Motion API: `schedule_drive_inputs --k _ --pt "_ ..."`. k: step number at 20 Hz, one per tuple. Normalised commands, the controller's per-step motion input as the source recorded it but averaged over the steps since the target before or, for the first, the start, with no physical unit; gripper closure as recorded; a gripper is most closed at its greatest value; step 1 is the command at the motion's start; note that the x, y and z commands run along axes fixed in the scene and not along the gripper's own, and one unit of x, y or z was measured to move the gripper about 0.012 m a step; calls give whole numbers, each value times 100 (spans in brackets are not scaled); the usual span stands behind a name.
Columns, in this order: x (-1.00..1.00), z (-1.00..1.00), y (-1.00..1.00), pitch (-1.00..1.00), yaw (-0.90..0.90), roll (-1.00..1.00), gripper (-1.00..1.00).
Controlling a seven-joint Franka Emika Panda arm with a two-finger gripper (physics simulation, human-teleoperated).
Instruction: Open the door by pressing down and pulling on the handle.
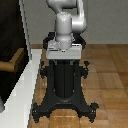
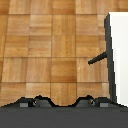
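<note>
Brown wooden handle [image 1: 14,61] juts from the dark door [image 1: 10,40]; whether the fingers [image 2: 62,102] are apart, I cannot tell.

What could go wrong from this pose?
1. The short brown wooden lever handle sits far toward the exterior view's left of the arm, so the approach is long and a misaligned press could slip off the bar.
2. The dark panel door sits inside a white frame; a sideways sweep could clip that frame.
3. The claw's state cannot be read here.

Wooden parquet floor [image 1: 107,75], pale wall [image 1: 107,20]
</note>
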Motion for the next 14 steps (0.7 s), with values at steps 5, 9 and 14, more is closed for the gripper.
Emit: schedule_drive_inputs --k 5,9,14 --pt "0 80 0 0 0 0 -100" --pt "0 75 0 0 0 0 -100" --pt "0 60 0 0 0 0 -100"
